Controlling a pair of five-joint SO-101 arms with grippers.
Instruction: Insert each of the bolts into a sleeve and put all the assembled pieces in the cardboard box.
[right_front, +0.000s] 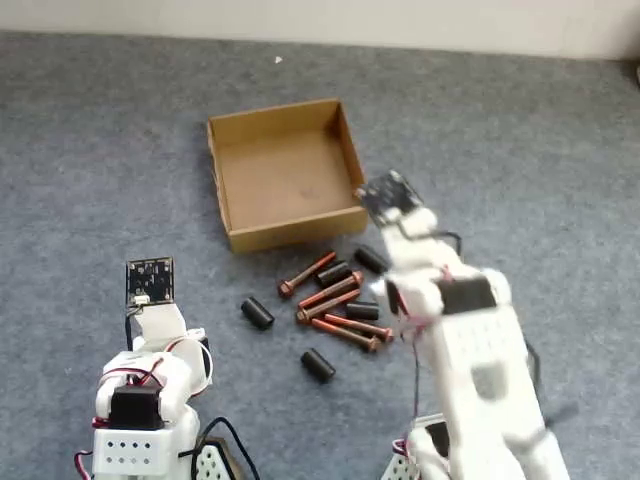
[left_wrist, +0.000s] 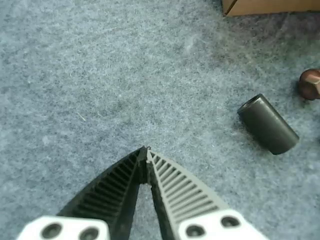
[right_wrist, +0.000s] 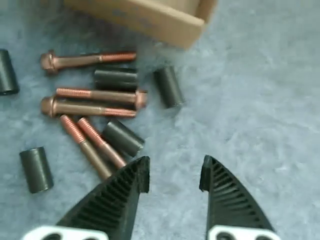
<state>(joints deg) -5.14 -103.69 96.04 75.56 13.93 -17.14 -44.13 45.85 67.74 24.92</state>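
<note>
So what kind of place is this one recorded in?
Probably a robot practice bench rather than a working shop: two small white arms sit side by side on a grey carpet-like surface, with a box, loose bolts and sleeves laid out before them.

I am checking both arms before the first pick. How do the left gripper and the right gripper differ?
The left gripper is shut; the right gripper is open. The left gripper hangs over bare carpet near one sleeve; the right gripper hangs by the pile of bolts. Both hold nothing.
</note>
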